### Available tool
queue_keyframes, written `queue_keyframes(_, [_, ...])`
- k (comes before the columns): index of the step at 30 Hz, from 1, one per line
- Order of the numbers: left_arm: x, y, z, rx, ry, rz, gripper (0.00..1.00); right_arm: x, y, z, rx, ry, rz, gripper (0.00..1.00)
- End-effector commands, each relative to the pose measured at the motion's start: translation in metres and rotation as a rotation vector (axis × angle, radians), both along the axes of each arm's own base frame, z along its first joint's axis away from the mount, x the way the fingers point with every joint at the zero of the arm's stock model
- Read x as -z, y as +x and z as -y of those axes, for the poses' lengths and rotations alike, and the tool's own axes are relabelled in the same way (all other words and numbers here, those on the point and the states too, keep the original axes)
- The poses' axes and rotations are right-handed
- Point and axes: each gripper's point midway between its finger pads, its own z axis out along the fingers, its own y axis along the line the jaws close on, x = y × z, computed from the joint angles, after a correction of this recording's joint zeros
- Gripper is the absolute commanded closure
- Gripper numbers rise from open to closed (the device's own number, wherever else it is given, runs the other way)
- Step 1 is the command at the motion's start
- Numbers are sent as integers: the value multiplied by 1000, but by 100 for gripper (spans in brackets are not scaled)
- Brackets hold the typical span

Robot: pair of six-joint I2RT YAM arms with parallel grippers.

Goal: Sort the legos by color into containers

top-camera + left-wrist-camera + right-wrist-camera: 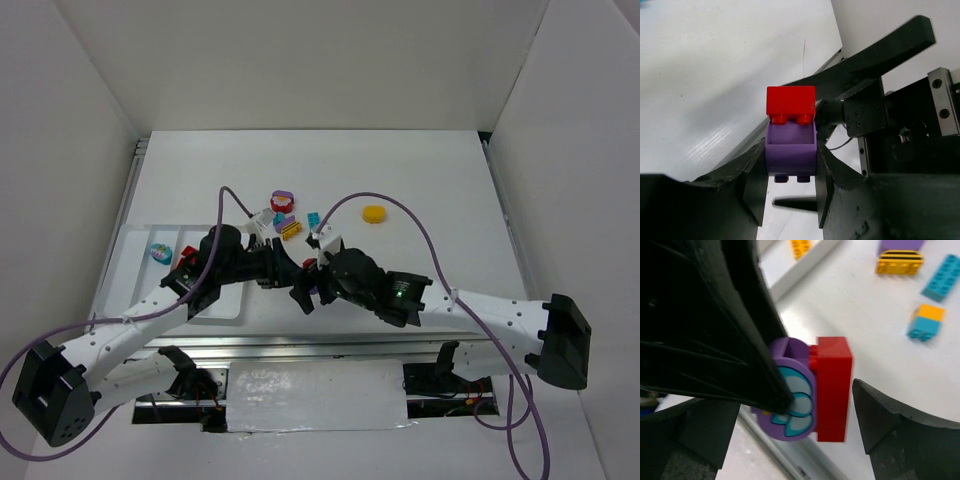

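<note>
Left tool (791,162) clamps purple rounded plastic brick (790,145), red rectangular brick (791,102) stuck on; right tool (795,400) spread wide around pair.

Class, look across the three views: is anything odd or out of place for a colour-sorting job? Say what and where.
A red studded plastic brick is plugged onto a purple plastic brick. The left gripper clamps the purple one, and the right gripper stands open around the red one. Joined like this, the two colours cannot be sorted separately.
</note>
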Motion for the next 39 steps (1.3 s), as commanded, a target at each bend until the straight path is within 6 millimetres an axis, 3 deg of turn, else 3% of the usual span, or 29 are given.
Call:
queue_keyframes(1, [-33,-12,5,99,-7,152,100,-25,-2,-13,-54,127,36,0])
queue_keyframes(3, [-42,-11,1,102,18,206,100,-36,-15,-9,-164,176,43,0])
queue_keyframes(4, [-42,-11,-1,119,41,253,100,-38,-35,-13,-288,207,13,0])
queue_keyframes(5, [-49,-23,1,184,11,276,100,-44,-44,-4,-328,234,22,0])
queue_keyframes(6, [-53,-30,3,227,-11,301,100,-47,-41,4,-338,245,27,0])
queue_keyframes(8, [-65,-48,5,324,-82,377,100,-61,-56,16,-421,296,28,0])
queue_keyframes(9, [-70,-54,5,348,-102,405,100,-65,-48,27,-405,312,29,0])
queue_keyframes(10, [-74,-57,4,365,-118,445,100,-76,-62,34,-473,357,36,0])
queue_keyframes(13, [-82,-74,0,417,-158,508,100,-99,-76,43,-545,439,55,1])
queue_keyframes(17, [-95,-84,-2,439,-211,568,100,-122,-96,40,-660,504,34,5])
queue_keyframes(25, [-100,-96,-1,487,-268,592,100,-134,-95,21,-721,547,-49,10])
queue_keyframes(28, [-97,-97,-1,494,-265,587,100,-136,-91,18,-715,561,-46,42])
queue_keyframes(29, [-97,-95,-1,486,-262,588,100,-136,-91,18,-716,561,-38,93])
queue_keyframes(30, [-98,-95,-1,484,-259,594,100,-134,-83,17,-668,559,-37,100])
queue_keyframes(33, [-98,-89,-3,449,-226,609,100,-126,-73,24,-595,540,1,100])
queue_keyframes(34, [-97,-86,-6,417,-192,590,100,-123,-58,29,-503,532,36,100])
queue_keyframes(35, [-95,-69,-8,317,-142,587,100,-117,-47,35,-434,521,39,100])
queue_keyframes(38, [-86,-45,-26,142,-4,534,100,-99,5,75,-102,520,77,100])
queue_keyframes(39, [-81,-22,-39,-2,71,516,100,-91,16,86,-14,517,71,100])
